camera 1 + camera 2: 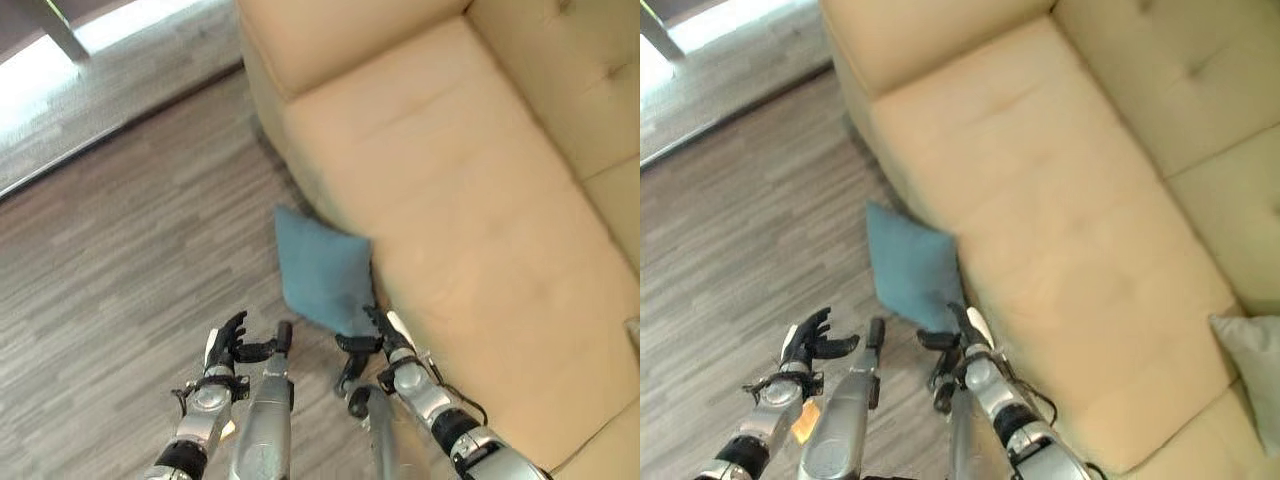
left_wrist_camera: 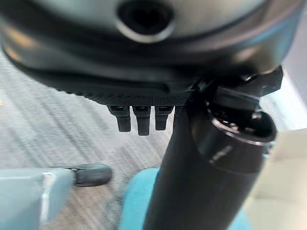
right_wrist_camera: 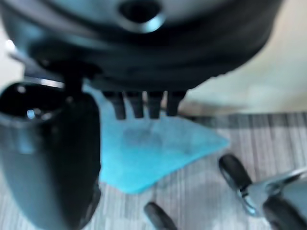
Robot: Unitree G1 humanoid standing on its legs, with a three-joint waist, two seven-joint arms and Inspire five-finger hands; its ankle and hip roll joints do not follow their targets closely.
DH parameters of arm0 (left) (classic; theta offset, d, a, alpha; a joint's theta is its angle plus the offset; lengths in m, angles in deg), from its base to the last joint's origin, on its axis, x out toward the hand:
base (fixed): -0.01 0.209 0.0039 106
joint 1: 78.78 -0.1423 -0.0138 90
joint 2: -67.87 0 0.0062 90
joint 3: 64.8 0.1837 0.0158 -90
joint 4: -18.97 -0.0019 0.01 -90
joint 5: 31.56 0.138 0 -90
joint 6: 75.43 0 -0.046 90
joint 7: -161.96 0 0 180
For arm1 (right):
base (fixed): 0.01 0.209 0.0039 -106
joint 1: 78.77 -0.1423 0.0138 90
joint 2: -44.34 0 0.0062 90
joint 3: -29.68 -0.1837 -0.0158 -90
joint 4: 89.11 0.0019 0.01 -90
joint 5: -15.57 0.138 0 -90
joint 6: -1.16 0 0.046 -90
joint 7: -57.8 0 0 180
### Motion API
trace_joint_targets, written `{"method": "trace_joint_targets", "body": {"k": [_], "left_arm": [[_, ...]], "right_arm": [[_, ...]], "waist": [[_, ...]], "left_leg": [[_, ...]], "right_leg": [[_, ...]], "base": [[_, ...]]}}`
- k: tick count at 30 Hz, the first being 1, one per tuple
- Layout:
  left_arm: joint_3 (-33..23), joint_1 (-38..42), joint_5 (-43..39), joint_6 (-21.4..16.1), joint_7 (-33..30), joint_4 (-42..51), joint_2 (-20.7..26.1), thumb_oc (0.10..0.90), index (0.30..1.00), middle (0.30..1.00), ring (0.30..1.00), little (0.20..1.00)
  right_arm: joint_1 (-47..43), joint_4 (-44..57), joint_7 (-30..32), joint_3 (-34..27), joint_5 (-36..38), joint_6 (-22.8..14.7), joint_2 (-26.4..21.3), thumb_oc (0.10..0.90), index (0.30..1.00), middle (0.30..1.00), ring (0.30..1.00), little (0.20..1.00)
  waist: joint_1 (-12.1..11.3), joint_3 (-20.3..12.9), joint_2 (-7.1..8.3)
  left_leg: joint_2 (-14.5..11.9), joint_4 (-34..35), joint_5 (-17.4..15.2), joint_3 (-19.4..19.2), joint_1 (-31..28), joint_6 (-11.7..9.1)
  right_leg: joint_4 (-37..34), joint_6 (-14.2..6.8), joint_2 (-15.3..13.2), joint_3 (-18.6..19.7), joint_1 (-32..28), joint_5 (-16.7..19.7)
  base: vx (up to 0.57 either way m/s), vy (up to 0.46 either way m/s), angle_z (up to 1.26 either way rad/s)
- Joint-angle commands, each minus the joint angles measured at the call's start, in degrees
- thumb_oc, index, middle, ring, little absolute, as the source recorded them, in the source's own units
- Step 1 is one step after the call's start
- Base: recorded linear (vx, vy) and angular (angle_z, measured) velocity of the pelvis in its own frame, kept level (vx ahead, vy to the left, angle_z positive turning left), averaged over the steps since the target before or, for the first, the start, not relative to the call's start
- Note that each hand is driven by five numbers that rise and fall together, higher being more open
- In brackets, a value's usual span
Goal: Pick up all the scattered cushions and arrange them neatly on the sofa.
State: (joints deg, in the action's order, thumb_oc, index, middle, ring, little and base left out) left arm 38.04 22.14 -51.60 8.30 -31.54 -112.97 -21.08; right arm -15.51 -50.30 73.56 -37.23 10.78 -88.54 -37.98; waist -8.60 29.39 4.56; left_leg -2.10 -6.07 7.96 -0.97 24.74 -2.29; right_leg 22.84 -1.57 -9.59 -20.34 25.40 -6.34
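Just beyond the fingertips of the right hand (image 1: 378, 345), fingers spread and empty for a grasp: blue cushion (image 1: 322, 268), on the floor (image 1: 120, 240), leaning against the sofa (image 1: 470, 220). Left hand (image 1: 228, 352): loosely spread, empty, short of cushion.

We see soft, even daylight, with a bright glare patch on the floor (image 1: 110, 30) far beyond the left hand (image 1: 228, 350). Both wrist views are blurred, the hands' near bulk out of focus.

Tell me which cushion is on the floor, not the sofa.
The blue cushion, leaning against the sofa's front by the right hand. The pale grey cushion lies on the seat.
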Motion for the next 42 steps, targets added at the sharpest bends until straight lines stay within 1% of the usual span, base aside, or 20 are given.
{"method": "trace_joint_targets", "body": {"k": [1,3,5,6,8,11,13,20,22,26,30,34,35,36,39,42], "left_arm": [[-1.03,-0.79,-2.14,-3.94,-2.92,4.66,1.91,0.800,0.900,0.900,0.900,0.900],[-1.25,0.88,-2.91,-4.46,-3.89,5.06,2.61,0.800,0.900,0.900,0.900,0.900],[-1.45,1.56,-3.45,-4.68,-4.22,5.23,2.88,0.800,0.900,0.900,0.900,0.900],[-1.76,3.18,-4.63,-5.35,-5.14,6.15,3.47,0.800,0.900,0.900,0.900,0.900],[-2.12,4.56,-4.85,-5.76,-5.83,7.05,4.16,0.800,0.900,0.900,0.900,0.900],[-2.01,8.56,-5.17,-6.33,-7.21,7.52,5.44,0.800,0.900,0.900,0.900,0.900],[-1.48,10.02,-5.27,-6.34,-7.49,7.68,5.73,0.800,0.900,0.900,0.900,0.900],[-0.22,14.47,-6.45,-6.54,-8.08,7.29,5.66,0.800,0.900,0.900,0.900,0.900],[0.51,17.01,-7.10,-6.51,-8.20,6.21,5.56,0.800,0.900,0.900,0.900,0.900],[1.57,19.68,-8.14,-6.54,-8.10,4.80,5.81,0.800,0.900,0.900,0.900,0.900],[2.11,22.59,-9.04,-6.59,-7.88,2.64,6.30,0.800,0.900,0.900,0.900,0.900],[3.34,25.42,-9.13,-6.86,-7.61,-0.06,7.06,0.800,0.900,0.900,0.900,0.900],[3.65,26.11,-9.31,-7.02,-7.47,-0.62,7.30,0.800,0.900,0.900,0.900,0.900],[3.85,26.12,-9.31,-7.15,-7.36,-0.53,7.43,0.800,0.900,0.900,0.900,0.900],[3.80,24.82,-9.76,-7.86,-6.86,0.94,8.17,0.800,0.900,0.900,0.900,0.900],[2.50,21.85,-9.74,-8.21,-6.74,4.16,8.50,0.800,0.900,0.900,0.900,0.900]], "right_arm": [[-1.98,2.00,4.40,-0.94,2.06,-0.40,-2.07,0.800,0.900,0.900,0.900,0.900],[-4.60,1.34,5.40,-1.23,2.40,-0.33,-3.20,0.800,0.900,0.900,0.900,0.900],[-5.66,1.20,5.86,-1.35,2.62,-0.18,-3.76,0.800,0.900,0.900,0.900,0.900],[-7.57,1.05,6.97,-1.87,2.80,0.09,-4.86,0.800,0.900,0.900,0.900,0.900],[-9.47,1.05,8.08,-2.18,2.56,0.22,-5.72,0.800,0.900,0.900,0.900,0.900],[-12.78,0.71,9.73,-3.94,4.49,0.08,-7.32,0.800,0.900,0.900,0.900,0.900],[-14.05,0.59,10.18,-3.96,5.06,0.12,-7.80,0.800,0.900,0.900,0.900,0.900],[-19.12,-0.04,10.94,-3.94,6.41,0.08,-8.15,0.800,0.900,0.900,0.900,0.900],[-22.53,-0.46,11.15,-3.25,7.33,0.04,-8.03,0.800,0.900,0.900,0.900,0.900],[-27.19,-0.58,11.10,-2.33,8.61,-0.23,-7.13,0.800,0.900,0.900,0.900,0.900],[-31.23,-0.63,10.51,-0.87,8.85,-0.80,-6.09,0.800,0.900,0.900,0.900,0.900],[-35.85,-1.37,9.55,0.53,11.03,-2.05,-4.12,0.800,0.900,0.900,0.900,0.900],[-37.09,-1.90,9.37,0.66,12.01,-2.62,-3.69,0.544,0.516,0.516,0.516,0.516],[-38.05,-1.85,9.44,0.56,12.62,-2.83,-3.39,0.405,0.307,0.307,0.307,0.307],[-39.96,-1.41,9.36,0.31,14.79,-4.05,-3.34,0.400,0.300,0.300,0.300,0.300],[-38.98,1.67,9.56,-0.12,14.88,-4.56,-4.35,0.400,0.300,0.300,0.300,0.300]], "waist": [[-0.71,0.35,0.18],[-0.73,0.39,-0.19],[-0.59,0.40,-0.30],[-0.40,0.40,-0.76],[-0.14,0.40,-1.10],[0.65,0.40,-1.39],[1.03,0.40,-1.53],[1.56,0.40,-1.81],[1.60,0.40,-2.13],[1.41,0.40,-2.98],[1.11,0.40,-3.61],[1.11,0.40,-4.23],[1.06,0.40,-4.39],[0.93,0.40,-4.56],[0.50,0.40,-4.94],[0.47,0.40,-5.05]], "left_leg": [[3.43,-6.17,-10.64,-1.97,4.38,1.69],[3.48,-7.67,-10.78,-1.84,8.00,1.75],[3.54,-8.07,-10.80,-1.81,9.33,1.77],[3.62,-9.14,-10.73,-1.60,12.68,1.77],[3.67,-9.49,-10.66,-1.40,15.03,1.85],[3.75,-10.09,-10.57,-1.18,18.98,1.99],[3.77,-10.29,-10.55,-1.06,20.66,2.16],[4.31,-10.37,-10.61,-0.72,23.66,2.76],[4.62,-10.58,-10.63,-0.68,25.07,3.08],[5.01,-10.29,-10.32,-0.46,26.25,3.27],[5.26,-10.19,-9.88,-0.14,26.75,3.18],[5.46,-10.04,-9.87,-0.24,26.09,3.10],[5.50,-10.04,-9.89,-0.27,25.90,3.08],[5.48,-10.01,-9.90,-0.27,25.71,3.05],[5.49,-9.72,-9.85,-0.29,25.01,2.99],[5.62,-9.24,-9.84,-0.22,23.84,2.98]], "right_leg": [[-6.59,-3.23,-2.22,3.92,0.83,1.44],[-4.77,-3.04,-2.65,4.01,4.51,1.14],[-4.10,-3.01,-2.82,3.98,5.87,0.99],[-2.80,-2.94,-3.19,3.81,9.19,0.84],[-1.91,-2.97,-3.40,3.74,11.80,0.77],[-0.31,-3.11,-3.73,3.78,16.08,0.37],[0.64,-3.16,-3.90,3.81,18.09,0.11],[2.59,-3.39,-4.45,4.15,21.95,-0.43],[3.39,-3.54,-4.66,4.58,23.59,-0.54],[4.31,-3.53,-4.88,4.80,25.11,-0.99],[5.22,-3.49,-4.95,4.94,25.94,-1.46],[5.52,-3.14,-4.79,5.28,25.64,-1.87],[5.60,-3.06,-4.72,5.37,25.50,-1.92],[5.63,-3.00,-4.74,5.33,25.34,-2.02],[5.59,-2.92,-4.75,5.35,24.85,-2.02],[5.57,-2.90,-4.70,5.48,24.13,-1.97]], "base": [[-0.03,-0.049,0.09],[-0.06,-0.034,0.12],[-0.03,-0.029,0.15],[-0.04,-0.030,0.15],[-0.02,-0.031,0.14],[0.00,-0.016,0.08],[0.03,-0.002,0.06],[0.03,0.015,0.05],[0.04,0.032,0.02],[0.03,0.025,0.03],[0.03,-0.004,0.09],[0.00,0.011,0.05],[0.00,0.000,0.00],[0.00,0.000,0.00],[0.00,0.000,0.00],[0.00,0.000,0.00]]}}
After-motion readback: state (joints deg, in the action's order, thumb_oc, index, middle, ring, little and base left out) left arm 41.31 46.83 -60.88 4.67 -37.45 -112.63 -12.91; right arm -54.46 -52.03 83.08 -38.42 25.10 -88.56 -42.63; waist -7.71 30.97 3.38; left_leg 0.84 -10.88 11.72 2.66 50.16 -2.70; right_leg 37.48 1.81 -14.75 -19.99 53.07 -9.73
